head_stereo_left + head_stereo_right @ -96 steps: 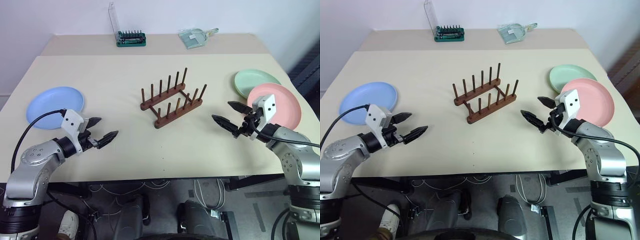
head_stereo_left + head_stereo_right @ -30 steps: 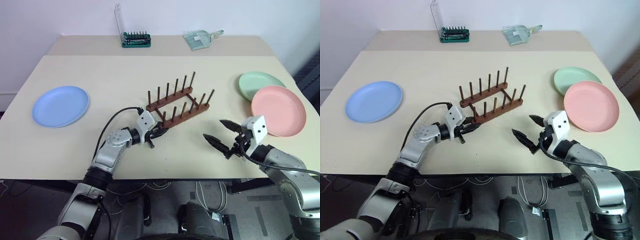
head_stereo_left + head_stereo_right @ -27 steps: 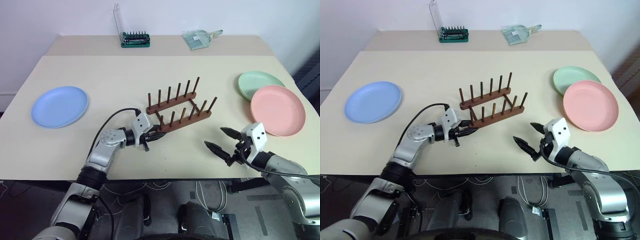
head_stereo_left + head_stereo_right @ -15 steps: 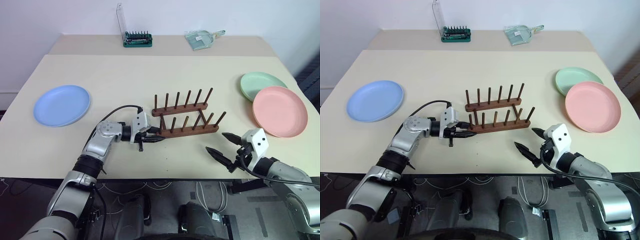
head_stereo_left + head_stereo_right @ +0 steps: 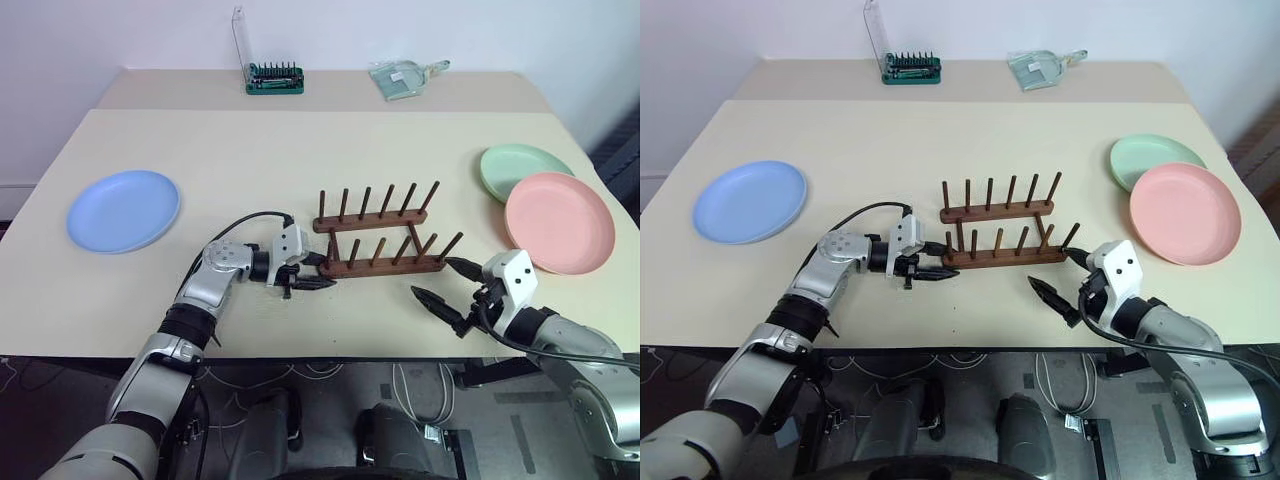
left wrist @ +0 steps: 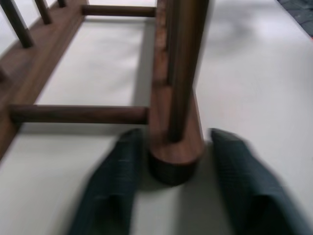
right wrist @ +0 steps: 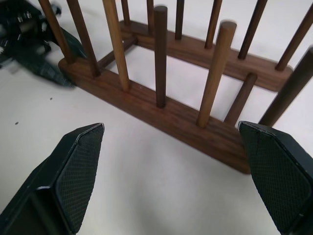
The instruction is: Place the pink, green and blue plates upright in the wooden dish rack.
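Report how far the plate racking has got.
Done: none racked; the wooden dish rack has empty pegs. In hand: left hand straddles the rack's near rail end, fingers apart; right hand is open and empty. Left: blue plate, green plate, pink plate all lie flat.

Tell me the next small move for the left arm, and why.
Probably close the left gripper on the wooden dish rack to hold or adjust it. Its fingers stand open on either side of the near rail's end, apart from it, the rack sits square to the table edge, and all three plates lie flat outside it.
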Controlling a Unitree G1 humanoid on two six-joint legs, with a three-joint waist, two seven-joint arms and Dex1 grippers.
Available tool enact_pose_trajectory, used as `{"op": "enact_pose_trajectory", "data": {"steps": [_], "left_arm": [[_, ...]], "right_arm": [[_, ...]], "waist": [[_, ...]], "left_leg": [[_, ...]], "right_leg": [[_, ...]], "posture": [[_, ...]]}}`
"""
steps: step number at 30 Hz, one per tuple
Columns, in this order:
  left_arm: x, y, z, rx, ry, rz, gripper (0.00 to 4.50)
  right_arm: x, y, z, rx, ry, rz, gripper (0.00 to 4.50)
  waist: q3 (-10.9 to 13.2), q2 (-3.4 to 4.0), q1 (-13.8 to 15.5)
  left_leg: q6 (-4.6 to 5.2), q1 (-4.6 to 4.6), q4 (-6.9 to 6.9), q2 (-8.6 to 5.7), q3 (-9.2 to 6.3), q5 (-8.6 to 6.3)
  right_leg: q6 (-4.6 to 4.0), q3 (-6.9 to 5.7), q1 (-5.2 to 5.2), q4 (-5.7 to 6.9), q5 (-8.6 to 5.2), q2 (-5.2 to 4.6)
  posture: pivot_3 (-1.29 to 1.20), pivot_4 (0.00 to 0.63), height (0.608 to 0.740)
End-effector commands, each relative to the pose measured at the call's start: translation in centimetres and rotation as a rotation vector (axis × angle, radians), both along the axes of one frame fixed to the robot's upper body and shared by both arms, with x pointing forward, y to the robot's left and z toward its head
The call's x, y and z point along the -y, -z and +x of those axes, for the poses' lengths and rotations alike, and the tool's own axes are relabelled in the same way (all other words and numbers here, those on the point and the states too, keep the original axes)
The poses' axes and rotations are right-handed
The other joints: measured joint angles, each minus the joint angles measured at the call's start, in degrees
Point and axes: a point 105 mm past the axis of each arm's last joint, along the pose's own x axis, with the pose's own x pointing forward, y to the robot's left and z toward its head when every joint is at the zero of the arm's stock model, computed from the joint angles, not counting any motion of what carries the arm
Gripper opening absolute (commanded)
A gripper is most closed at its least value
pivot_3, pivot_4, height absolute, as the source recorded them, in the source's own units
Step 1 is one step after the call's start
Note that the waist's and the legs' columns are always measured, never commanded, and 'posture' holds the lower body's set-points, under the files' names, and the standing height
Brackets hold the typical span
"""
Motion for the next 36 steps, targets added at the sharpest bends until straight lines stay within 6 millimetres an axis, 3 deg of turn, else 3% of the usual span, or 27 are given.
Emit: {"op": "enact_pose_trajectory", "data": {"steps": [1, 6, 9, 12, 15, 16, 21, 23, 36], "left_arm": [[-1.7, -0.3, 0.5, 0.013, -0.066, 0.002, 4.24], [-4.1, -0.1, -0.3, -0.041, -0.116, 0.011, 4.24], [-5.5, -0.2, -1.3, -0.081, -0.141, -0.004, 3.41], [-5.5, -0.4, -2.5, -0.099, -0.109, -0.009, 1.97], [-4.2, -0.3, -3.7, -0.102, -0.046, 0.005, 0.42], [-3.7, -0.3, -3.9, -0.093, -0.036, 0.016, 0.05], [-1.8, 0.0, -4.6, -0.088, -0.024, 0.021, 0.05], [-1.3, 0.3, -3.6, -0.044, -0.088, 0.027, 0.05], [-1.2, 0.5, -1.3, 0.038, -0.246, -0.010, 0.05]], "right_arm": [[-0.1, -0.6, -0.1, 0.024, -0.017, -0.018, 4.50], [0.5, 0.0, -0.4, -0.017, -0.007, -0.041, 4.50], [0.9, 1.2, -0.7, -0.062, -0.008, -0.090, 3.17], [0.8, 1.4, -0.6, -0.061, -0.013, -0.096, 1.61], [0.7, 1.7, -0.1, -0.066, -0.021, -0.132, 0.08], [0.7, 1.9, 0.1, -0.065, -0.017, -0.153, 0.00], [0.6, 2.9, 1.1, -0.071, 0.014, -0.196, 0.00], [0.2, 3.3, 1.7, -0.065, 0.017, -0.213, 0.00], [-0.2, 3.1, 4.4, 0.005, 0.045, -0.251, 0.00]], "waist": [[0.0, 0.00, -0.1], [0.0, 0.01, -1.3], [0.0, 0.02, -1.6], [0.0, 0.04, -1.5], [0.0, 0.04, -1.4], [0.0, 0.04, -1.2], [0.0, 0.03, -1.2], [0.0, 0.03, -1.3], [0.0, 0.04, -1.3]], "left_leg": [[0.00, 0.00, 0.01, 0.00, 0.00, 0.00], [-0.02, 0.02, 0.00, 0.05, -0.01, 0.01], [-0.02, 0.05, 0.02, 0.06, -0.02, 0.01], [-0.02, 0.06, 0.02, 0.07, -0.02, 0.01], [-0.03, 0.06, 0.04, 0.06, -0.02, 0.02], [-0.03, 0.05, 0.05, 0.05, -0.02, 0.02], [-0.02, 0.01, 0.09, 0.03, -0.02, 0.01], [-0.03, 0.02, 0.09, 0.04, -0.02, 0.01], [-0.03, 0.04, 0.20, 0.06, -0.02, 0.02]], "right_leg": [[0.00, 0.00, 0.00, 0.01, 0.00, 0.00], [0.00, 0.00, -0.01, 0.09, 0.00, 0.03], [0.00, 0.01, 0.00, 0.12, 0.00, 0.02], [-0.01, 0.01, 0.00, 0.14, 0.00, 0.03], [-0.01, 0.02, 0.00, 0.14, 0.00, 0.01], [-0.01, 0.02, 0.00, 0.14, 0.00, 0.01], [0.00, 0.02, 0.00, 0.12, -0.01, 0.00], [0.00, 0.02, 0.00, 0.14, -0.01, 0.01], [0.00, 0.02, 0.01, 0.28, -0.01, 0.01]], "posture": [[0.00, 0.150, 0.736], [0.00, 0.150, 0.736], [0.00, 0.150, 0.736], [0.00, 0.150, 0.736], [0.00, 0.150, 0.736], [0.00, 0.150, 0.736], [0.00, 0.150, 0.736], [0.00, 0.150, 0.736], [0.00, 0.150, 0.736]]}}
